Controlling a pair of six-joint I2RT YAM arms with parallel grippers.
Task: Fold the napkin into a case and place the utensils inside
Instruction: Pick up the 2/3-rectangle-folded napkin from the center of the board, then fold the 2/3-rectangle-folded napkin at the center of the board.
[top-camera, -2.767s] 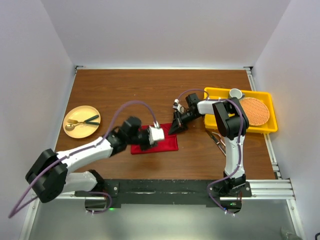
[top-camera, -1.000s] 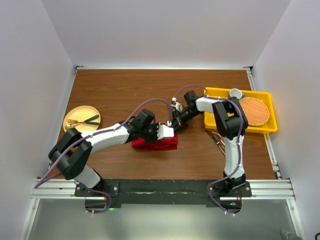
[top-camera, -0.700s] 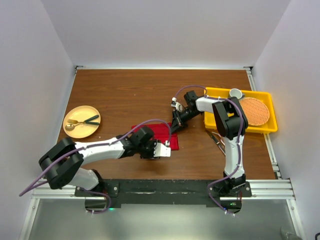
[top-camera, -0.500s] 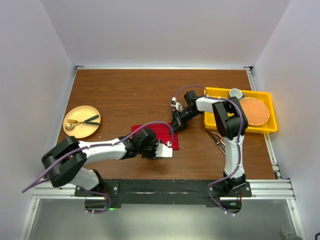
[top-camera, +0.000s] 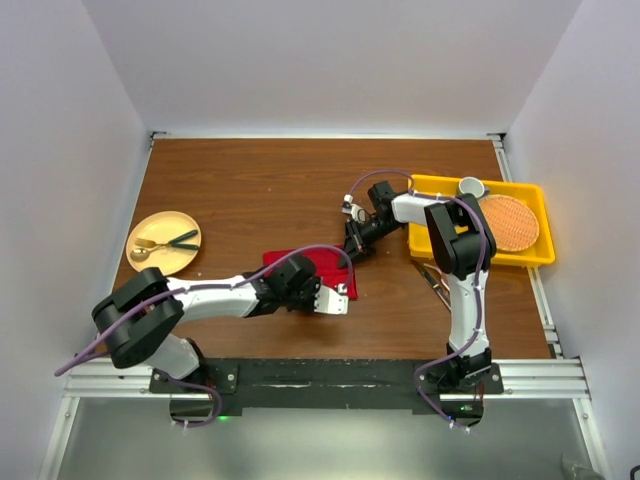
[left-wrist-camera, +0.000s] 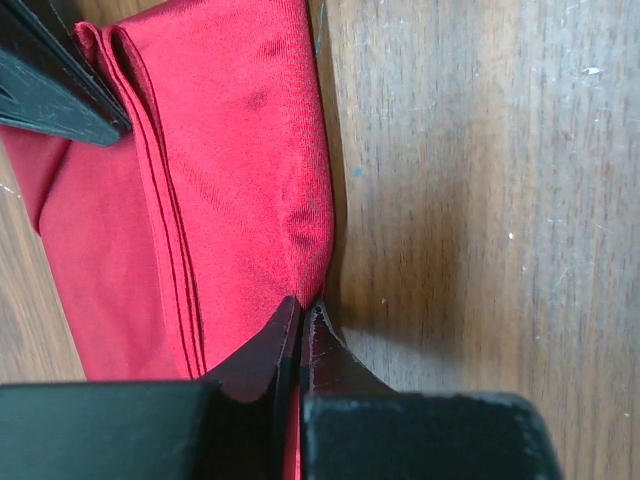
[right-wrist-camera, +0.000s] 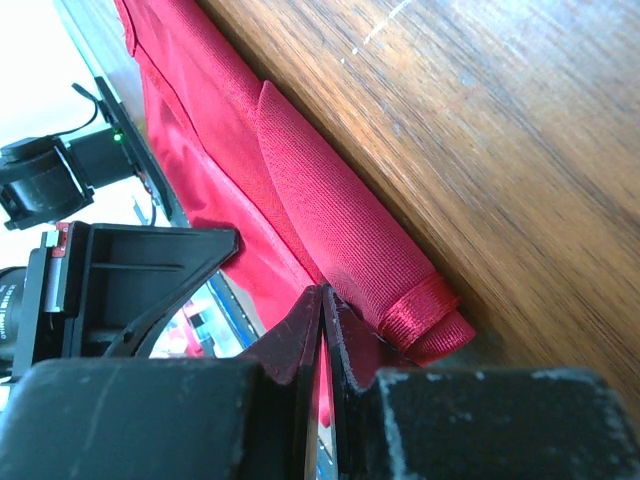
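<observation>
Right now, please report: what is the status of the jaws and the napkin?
Left jaws shut on napkin, middle of near edge; right jaws shut on far corner. Napkin folded in layers, on table. Utensils outside, by yellow tray. No obstruction seen.

A brown wooden table fills the floor of a white-walled enclosure; its grain runs lengthwise and, seen close, the surface carries fine scratches and pale specks. A deep-red napkin, folded into layers, lies flat near the middle of the near half. A round yellow plate sits by the left edge, well apart from the napkin. A yellow plastic tray rests against the right edge. Slim metal utensils lie on the bare wood just beside the tray's near left corner.
</observation>
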